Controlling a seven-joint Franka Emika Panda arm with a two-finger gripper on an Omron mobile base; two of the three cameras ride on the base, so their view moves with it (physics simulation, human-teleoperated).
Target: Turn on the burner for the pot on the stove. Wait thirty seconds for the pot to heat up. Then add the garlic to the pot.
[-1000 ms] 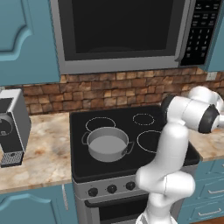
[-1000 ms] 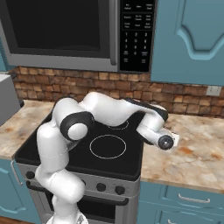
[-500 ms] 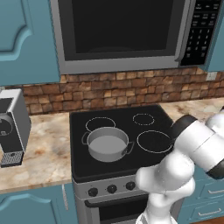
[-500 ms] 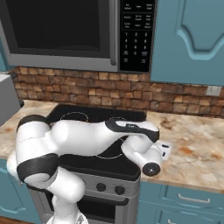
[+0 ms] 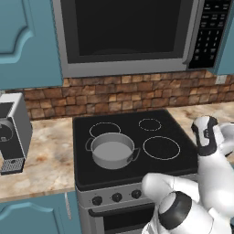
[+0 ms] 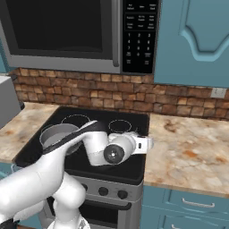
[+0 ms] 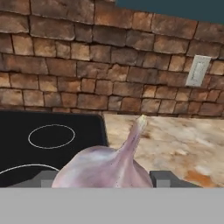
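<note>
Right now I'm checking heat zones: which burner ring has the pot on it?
The front-left ring on the stove: the pot covers it, while the other three rings lie bare.

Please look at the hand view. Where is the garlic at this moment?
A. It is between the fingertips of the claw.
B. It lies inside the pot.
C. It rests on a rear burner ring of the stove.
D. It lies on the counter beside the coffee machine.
A: in the hand view the garlic sits between the two dark fingertips of the claw, with its pointed tip up against the brick wall.
</note>
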